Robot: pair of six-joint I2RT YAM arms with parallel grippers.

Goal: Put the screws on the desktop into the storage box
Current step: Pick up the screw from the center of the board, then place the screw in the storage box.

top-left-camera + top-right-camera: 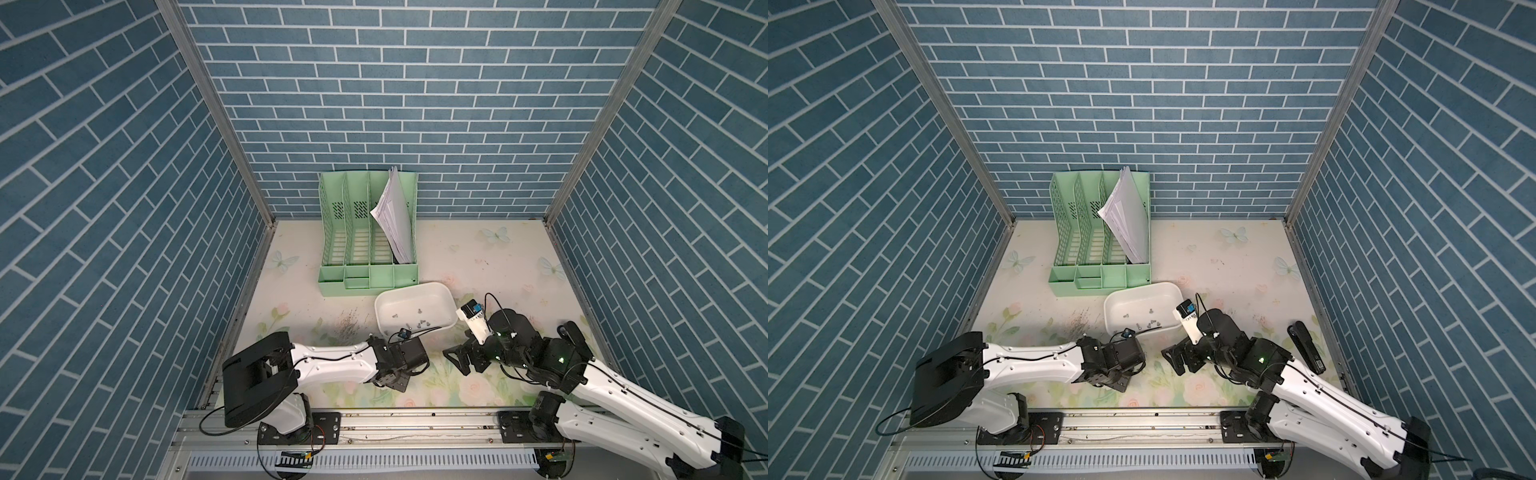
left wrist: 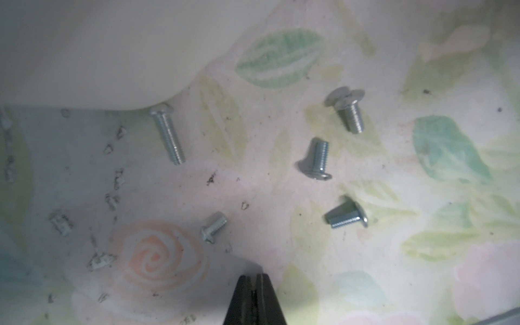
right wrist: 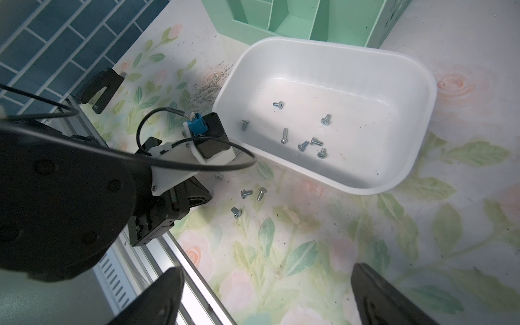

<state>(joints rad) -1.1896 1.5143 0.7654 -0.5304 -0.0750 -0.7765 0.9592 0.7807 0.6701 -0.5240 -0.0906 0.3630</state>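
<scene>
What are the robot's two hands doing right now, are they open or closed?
Left gripper: closed, nothing seen in it.
Right gripper: open, holding nothing.

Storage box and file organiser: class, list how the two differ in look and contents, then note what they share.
The storage box is white, low and smooth-walled; the file organiser is mint green, taller and slotted. The storage box holds loose screws; the file organiser holds a sheaf of papers. Both stand open-topped on the desktop.
</scene>
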